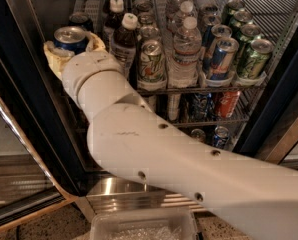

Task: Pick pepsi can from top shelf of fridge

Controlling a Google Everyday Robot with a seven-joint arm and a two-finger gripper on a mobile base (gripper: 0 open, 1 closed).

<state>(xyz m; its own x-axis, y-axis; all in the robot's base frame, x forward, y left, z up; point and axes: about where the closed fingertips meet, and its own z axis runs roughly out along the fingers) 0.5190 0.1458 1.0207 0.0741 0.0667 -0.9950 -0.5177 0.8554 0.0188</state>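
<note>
The gripper (73,44) is inside the fridge (19,89), at the front left corner of the top shelf (189,90). Its beige fingers (51,56) press on both sides of the pepsi can (69,34), so the pincer is closed around the can. The can stands upright with its silver top and pull tab facing up; whether its base touches the rack I cannot tell. The white arm (164,159) rises from the lower right and hides the left part of the rack front. Just right of the can stands a dark bottle with a white cap (125,44), then a pale can (151,61), water bottles (189,49), a blue-and-silver can (220,58) and green cans (254,58) towards the right edge. A red can (228,103) sits on the rack below.
</note>
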